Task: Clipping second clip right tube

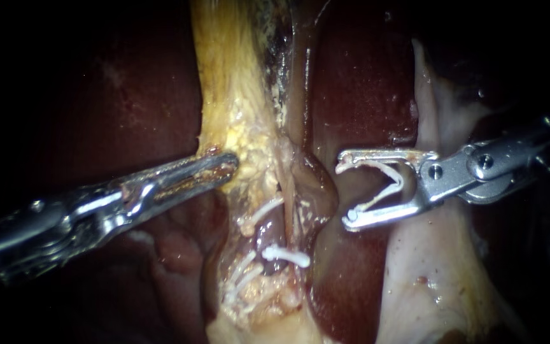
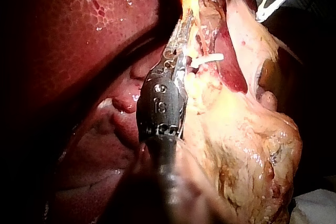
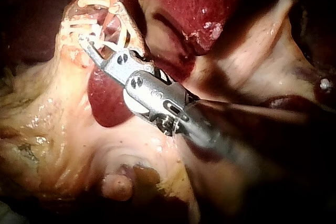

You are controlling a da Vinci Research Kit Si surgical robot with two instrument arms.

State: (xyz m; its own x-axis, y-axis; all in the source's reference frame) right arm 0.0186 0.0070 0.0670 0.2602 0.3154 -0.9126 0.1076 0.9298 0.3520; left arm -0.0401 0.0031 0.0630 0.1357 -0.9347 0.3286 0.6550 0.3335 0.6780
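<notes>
Right tube [image 1: 316,191]: taken to be the brownish tube at the centre of the endoscope view, on the side of the dissected strip that faces the right instrument [image 1: 344,191]. Its long axis runs near vertical in that view, from the yellow fatty tissue [image 1: 237,121] down toward the seated clips [image 1: 284,255]. I cannot tell for certain which of those white clips sit on this tube and which on its neighbour. Right tool: jaws stand wide apart, and both bear on a loaded clip [image 1: 400,183], a white V held between them with its mouth toward the tube. Key relation: the tube lies straight ahead of that mouth, just beside the jaw tips but not yet between them. The tool axis is roughly horizontal, so it crosses the tube close to a right angle. No tissue shows inside the clip. Left tool: the left instrument [image 1: 227,164] appears closed on the edge of the yellow fatty tissue, on the far side of the strip from the clip, and looks to be holding it taut. The right instrument is the nearer to the tube. Judgement: the coming move is a short straight advance to straddle the tube above the seated clips, with both clip tips seen past its far wall before closing. Risk: dark liver [image 1: 364,83] lies close behind, and a tip could catch it.
</notes>
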